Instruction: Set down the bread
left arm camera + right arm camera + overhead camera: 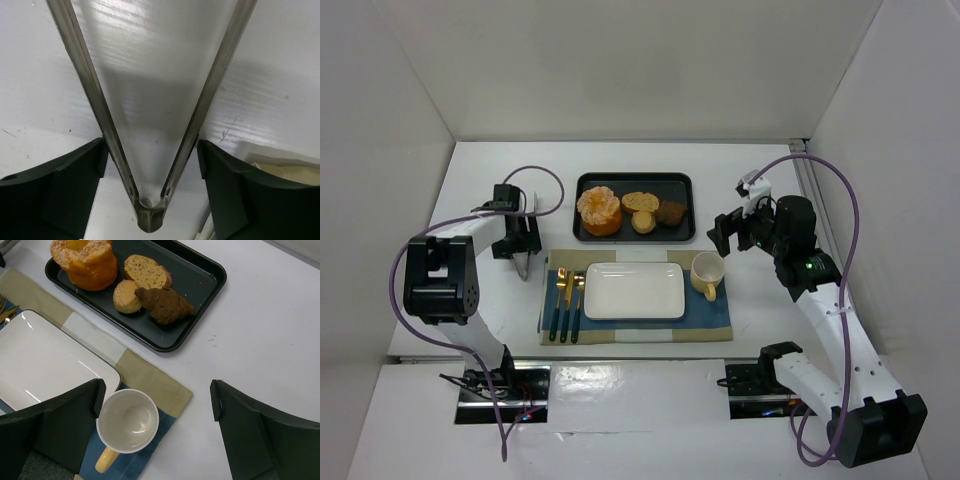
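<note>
The bread (599, 210) (85, 262), a big orange-golden bun with a sugared top, sits at the left end of the black tray (686, 182) (210, 275). My left gripper (517, 246) (151, 150) is down on the table left of the placemat. It is open and straddles the hinge end of metal tongs (524, 266) (90, 85). Its fingers (60, 185) lie close beside the spread tong arms; I cannot tell if they touch. My right gripper (732, 232) (156, 387) hangs open and holds nothing, above the cup, right of the tray.
Two tan slices (147, 271) and a dark brown pastry (165, 304) share the tray. A white rectangular plate (635, 290) (30, 355), gold cutlery (565, 300) and a yellow-handled cup (707, 272) (127, 420) rest on the blue-beige placemat (715, 315). White walls enclose the table.
</note>
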